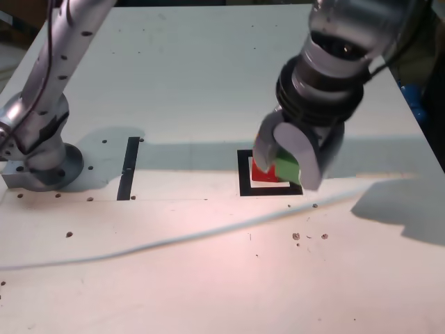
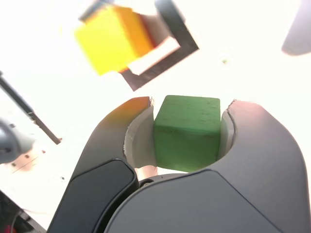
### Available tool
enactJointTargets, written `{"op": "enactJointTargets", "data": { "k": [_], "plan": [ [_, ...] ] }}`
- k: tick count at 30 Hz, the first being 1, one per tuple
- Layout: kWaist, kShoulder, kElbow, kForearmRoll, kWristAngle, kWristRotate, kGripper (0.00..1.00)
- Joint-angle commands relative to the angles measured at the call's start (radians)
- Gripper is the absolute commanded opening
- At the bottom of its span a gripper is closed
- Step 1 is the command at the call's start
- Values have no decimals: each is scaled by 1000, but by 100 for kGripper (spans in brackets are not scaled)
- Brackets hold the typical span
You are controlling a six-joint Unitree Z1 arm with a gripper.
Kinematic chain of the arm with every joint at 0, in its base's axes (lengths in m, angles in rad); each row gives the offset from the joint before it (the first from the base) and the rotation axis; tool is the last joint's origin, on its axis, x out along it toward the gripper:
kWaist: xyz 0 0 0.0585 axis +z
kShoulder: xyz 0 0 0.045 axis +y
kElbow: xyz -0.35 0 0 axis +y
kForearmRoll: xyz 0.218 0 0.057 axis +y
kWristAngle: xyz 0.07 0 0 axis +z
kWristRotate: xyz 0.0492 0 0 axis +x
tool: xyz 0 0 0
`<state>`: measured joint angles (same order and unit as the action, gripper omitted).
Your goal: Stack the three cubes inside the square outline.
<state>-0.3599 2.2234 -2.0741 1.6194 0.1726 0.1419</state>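
You have a pale, brightly lit tabletop [image 1: 167,278] before you, speckled with small dark marks; a soft shadow [image 1: 410,209] lies at the exterior view's right.

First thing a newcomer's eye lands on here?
Probably the green cube, between the gripper's two jaws, big in the middle of the wrist view. Next, the bright yellow cube at the black square outline. In the exterior view, the red cube stands out inside that outline, partly hidden by the gripper.
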Motion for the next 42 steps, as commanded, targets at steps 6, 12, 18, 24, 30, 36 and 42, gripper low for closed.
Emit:
{"op": "enactJointTargets", "data": {
  "k": [6,12,18,24,30,36,42],
  "plan": [
    [89,-99,78,12,4,-41,30],
    [150,-140,113,11,-22,-63,30],
    [187,-134,125,7,-59,-64,30],
    [215,-124,136,2,-82,-60,30],
    [234,-108,142,-4,-95,-49,31],
    [242,-94,145,-10,-97,-44,33],
    [242,-89,153,-17,-95,-34,90]
  ]
}}
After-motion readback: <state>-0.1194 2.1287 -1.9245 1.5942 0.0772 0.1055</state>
